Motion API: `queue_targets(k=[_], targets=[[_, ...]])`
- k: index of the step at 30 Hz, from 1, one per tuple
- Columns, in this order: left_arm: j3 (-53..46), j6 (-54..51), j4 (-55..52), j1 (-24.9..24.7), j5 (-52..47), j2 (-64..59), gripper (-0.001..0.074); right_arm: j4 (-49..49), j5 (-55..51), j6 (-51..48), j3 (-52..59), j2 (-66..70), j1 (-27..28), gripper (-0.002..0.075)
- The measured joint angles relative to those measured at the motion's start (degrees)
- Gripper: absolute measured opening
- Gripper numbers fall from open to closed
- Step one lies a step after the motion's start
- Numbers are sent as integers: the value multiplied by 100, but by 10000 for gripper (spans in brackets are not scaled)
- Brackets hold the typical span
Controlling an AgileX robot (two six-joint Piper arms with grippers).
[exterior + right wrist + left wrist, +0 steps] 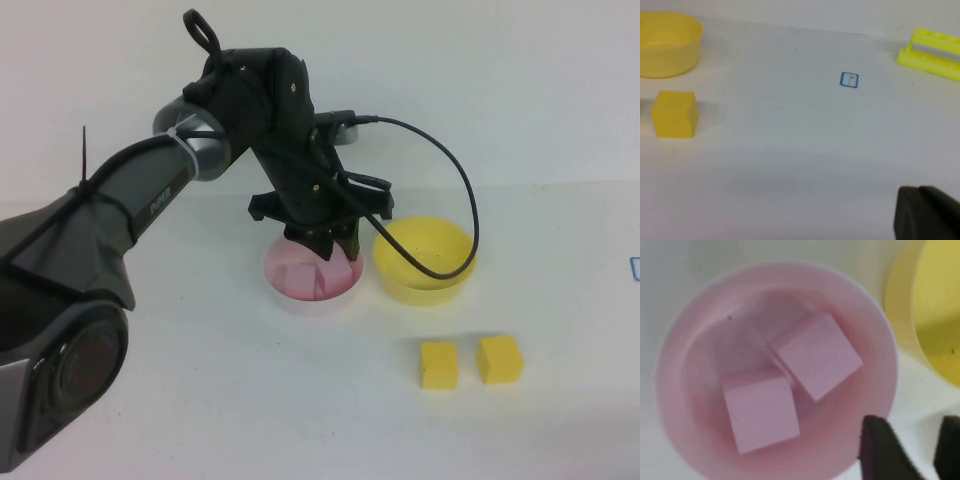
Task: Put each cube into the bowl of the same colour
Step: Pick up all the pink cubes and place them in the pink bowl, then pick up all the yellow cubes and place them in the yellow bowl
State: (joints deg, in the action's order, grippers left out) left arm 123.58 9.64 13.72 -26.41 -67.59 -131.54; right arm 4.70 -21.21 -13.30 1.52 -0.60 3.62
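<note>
My left gripper (pixel 325 243) hangs just over the pale pink round plastic bowl (pixel 287 296), fingers (pixel 880 450) parted and empty; both pale pink foam cubes (pixel 817 355) (pixel 760 412) lie inside it, touching. The bright yellow plastic bowl (pixel 400 285) sits just beside, two bright yellow foam cubes (pixel 438 365) (pixel 500 359) on the white table (pixel 250 400) nearer me. My right gripper (pixel 927 215) is parked low off to the right; its jaw state I cannot tell.

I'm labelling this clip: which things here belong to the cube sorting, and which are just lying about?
Job:
pink bowl holding two pink cubes
yellow bowl
two yellow cubes on the table
left gripper, open above the pink bowl

Lying about:
yellow rack
blue square mark
right gripper, parked
</note>
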Motion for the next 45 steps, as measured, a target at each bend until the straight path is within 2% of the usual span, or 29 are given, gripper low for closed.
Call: queue_targets(k=[3,7,12,17,23,27,33,37,40,45], targets=[[53,-229,33,0,-244,0,81,0,0,0,0,0,0,-2],[159,-441,135,0,-240,140,15,0,0,0,0,0,0,-2],[159,-464,-118,-47,-240,717,2,0,0,0,0,0,0,-2],[159,-521,-801,-61,-263,1431,1,0,0,0,0,0,0,-2],[159,-559,-2244,-625,-283,2391,1,0,0,0,0,0,0,-2],[159,-629,-2411,-916,-309,2873,1,0,0,0,0,0,0,-2],[67,-894,-2411,-1076,-306,3512,1,0,0,0,0,0,0,-2],[-650,-930,-2810,-1065,-306,4065,1,0,0,0,0,0,0,-2],[-1620,-819,-2873,-1058,-265,4593,0,0,0,0,0,0,0,-2],[-3749,-434,-2415,-1058,1097,5770,0,0,0,0,0,0,0,-2]])
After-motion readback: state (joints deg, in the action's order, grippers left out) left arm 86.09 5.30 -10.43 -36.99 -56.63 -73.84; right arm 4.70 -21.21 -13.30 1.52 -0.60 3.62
